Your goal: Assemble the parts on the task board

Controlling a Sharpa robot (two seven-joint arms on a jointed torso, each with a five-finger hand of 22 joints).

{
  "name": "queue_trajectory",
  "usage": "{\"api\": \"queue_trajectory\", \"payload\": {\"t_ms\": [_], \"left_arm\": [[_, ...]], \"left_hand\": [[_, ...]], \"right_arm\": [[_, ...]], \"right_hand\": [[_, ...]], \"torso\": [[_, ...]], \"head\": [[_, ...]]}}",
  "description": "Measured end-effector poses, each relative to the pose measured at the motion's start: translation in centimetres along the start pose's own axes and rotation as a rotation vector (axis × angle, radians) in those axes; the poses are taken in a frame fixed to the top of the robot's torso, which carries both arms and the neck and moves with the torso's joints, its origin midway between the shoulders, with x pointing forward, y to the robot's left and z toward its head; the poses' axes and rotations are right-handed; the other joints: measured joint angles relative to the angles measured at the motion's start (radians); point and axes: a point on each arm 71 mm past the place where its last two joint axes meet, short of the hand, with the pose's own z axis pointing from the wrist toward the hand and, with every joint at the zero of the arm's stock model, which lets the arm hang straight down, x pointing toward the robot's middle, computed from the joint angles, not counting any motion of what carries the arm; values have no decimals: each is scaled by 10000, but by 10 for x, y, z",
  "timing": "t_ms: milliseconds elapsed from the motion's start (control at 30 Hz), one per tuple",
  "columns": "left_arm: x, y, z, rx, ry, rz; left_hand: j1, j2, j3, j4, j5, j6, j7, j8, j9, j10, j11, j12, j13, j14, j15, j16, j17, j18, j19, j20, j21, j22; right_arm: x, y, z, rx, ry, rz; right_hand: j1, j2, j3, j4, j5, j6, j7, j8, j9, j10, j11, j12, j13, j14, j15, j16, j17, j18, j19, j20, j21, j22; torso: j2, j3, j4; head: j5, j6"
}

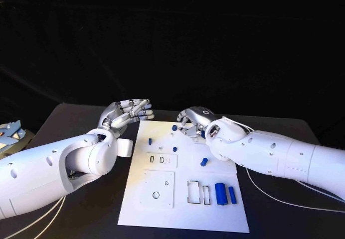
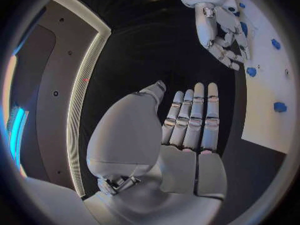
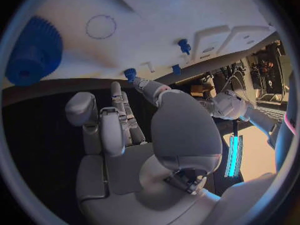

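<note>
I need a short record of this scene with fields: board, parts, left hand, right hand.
board: white task board in the middle of the black table
parts: small blue pieces, two cylinders near the board's right front; a blue gear close to the right hand
left hand: left hand beside the board's far left corner, fingers straight, holding nothing
right hand: right hand over the board's far edge, fingers curled; any grasp unclear

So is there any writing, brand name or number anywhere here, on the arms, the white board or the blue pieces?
None that can be read.
White board: only outlined shapes and holes, no lettering.
Blue pieces, such as the cylinder: plain.
Left hand and right hand: no visible label.
</note>
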Motion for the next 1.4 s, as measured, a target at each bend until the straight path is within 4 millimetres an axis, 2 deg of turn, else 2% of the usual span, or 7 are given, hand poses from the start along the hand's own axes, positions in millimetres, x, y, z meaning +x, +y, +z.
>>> {"api": "queue_trajectory", "payload": {"t_ms": [100, 200, 300, 467, 700, 800, 1400], "left_arm": [[-2, 0, 0, 2, -43, 24], [-5, 0, 0, 3, -89, 49], [-7, 0, 0, 3, -118, 65], [-10, 0, 0, 6, -148, 81], [-11, 0, 0, 7, -128, 70], [-11, 0, 0, 8, -116, 63], [-11, 0, 0, 7, -69, 37]], "left_hand": [[0, 0, 0, 0, 0, 0, 0, 0, 0, 0, 0, 0, 0, 0, 0, 0, 0, 0, 0, 0, 0, 0], [0, 0, 0, 0, 0, 0, 0, 0, 0, 0, 0, 0, 0, 0, 0, 0, 19, 0, 0, 0, 0, -16], [0, 0, 41, -41, 0, 0, 0, 0, 1, 0, 0, 1, 0, 0, 0, 0, 31, 0, 0, 0, 0, -19], [0, 0, 69, -12, 0, 0, 0, 0, 1, 93, -17, 2, 17, 0, 0, 0, 48, 0, 36, 36, 0, -33], [0, 0, 78, -22, 0, 0, 0, 0, 1, 93, -17, 2, 16, 0, 0, 0, 51, 0, 36, 36, 0, -33], [0, 0, 96, -40, 0, 0, 0, 0, 1, 92, -17, 2, 16, 0, 0, 1, 60, 0, 36, 36, 0, -40], [0, 0, 95, -40, 0, 0, 0, 0, 2, 91, -16, 3, 14, 0, 0, -35, 67, 1, 36, 36, 0, -41]], "right_arm": [[-12, -11, -11, 171, -124, 293], [-29, -24, -23, 457, -233, 711], [-43, -37, -33, 796, -221, 1080], [-60, -67, -53, 1712, 235, 1791], [-59, -89, -61, 2470, 1006, 2259], [-54, -94, -61, 2663, 1221, 2310], [-16, -87, -54, 2721, 1950, 2363]], "right_hand": [[91, -46, -81, -65, 158, 253, -113, 99, 62, 728, -172, 458, 273, -4, -20, 0, -3, 1, 47, -55, 0, 50], [117, -196, -460, -71, 460, 367, -252, 176, 122, 1420, -400, 1223, 902, -1, -263, 0, 2, 3, 80, -269, 17, 122], [99, -293, -1036, -7, 653, 5, -389, 419, 307, 1180, -546, 3309, 2983, -2, -329, 272, 497, 3, 327, -461, 284, 558], [99, -293, -1405, 256, 672, -806, -320, 989, 663, 845, -431, 8101, 7764, -2, -329, 903, 1199, -159, 746, -347, 740, 1339], [141, -335, -1555, 324, 672, -1401, -182, 1301, 814, 1212, -318, 10027, 9660, -3, -253, 1193, 1208, -159, 916, -270, 978, 1793], [141, -335, -1595, 364, 672, -1504, -163, 1370, 835, 1367, -295, 10345, 9969, -3, -253, 1267, 1208, -313, 959, -227, 1006, 1886], [273, -282, -1670, 383, 709, -1765, -100, 1526, 870, 1702, -221, 11241, 10830, -1, -180, 1395, 1206, -311, 1062, -167, 1165, 2146]], "torso": [[-15, 1, -23], [-42, 2, -73], [-86, 2, -143], [-161, 4, -217], [-218, 20, -280], [-221, 21, -287], [-162, 21, -176]], "head": [[-22, 36], [-38, 78], [-49, 101], [-84, 112], [-73, 109], [-62, 98], [-87, 71]]}}
